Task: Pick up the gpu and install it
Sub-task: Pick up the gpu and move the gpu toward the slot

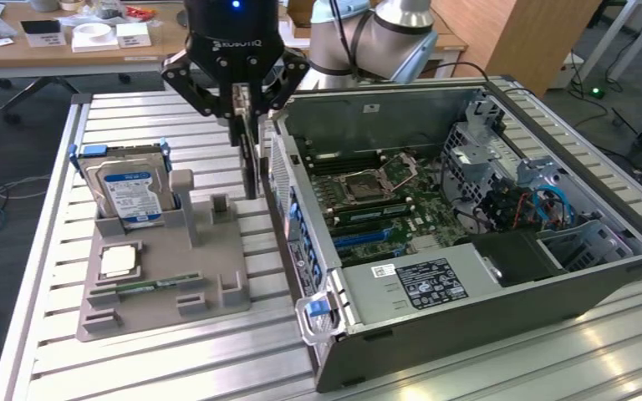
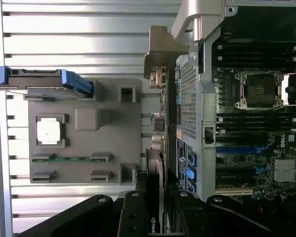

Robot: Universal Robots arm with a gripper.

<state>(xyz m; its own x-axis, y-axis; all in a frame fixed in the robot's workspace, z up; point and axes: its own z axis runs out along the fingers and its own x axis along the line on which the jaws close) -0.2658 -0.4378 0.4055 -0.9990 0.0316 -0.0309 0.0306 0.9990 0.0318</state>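
A slatted metal table (image 1: 143,368) carries an open computer case (image 1: 466,301), lying on its side with the motherboard facing up. On the exterior view's left of it sits a grey tray (image 1: 204,276) holding a hard drive (image 1: 129,190), a processor (image 1: 118,261) and a memory stick (image 1: 148,286).

The grey arm (image 1: 399,33) reaches in from behind the case, its wrist pointing straight down.

The gpu (image 1: 252,159) hangs on edge from the gripper (image 1: 250,113), over the bare table strip between the tray and the case, just beside the case's perforated rear wall. Its lower edge is clear of the tray. In the wrist view the gpu (image 2: 160,123) shows as a thin dark strip, its silver bracket at the far end.

The gripper (image 2: 158,207) is clamped on the gpu's flat faces near one end.

The card looks light and stiff but fragile. The plain board edges seem the safest hold, away from the fan and the connector. Held by one end, it may tilt or twist if bumped against the case.
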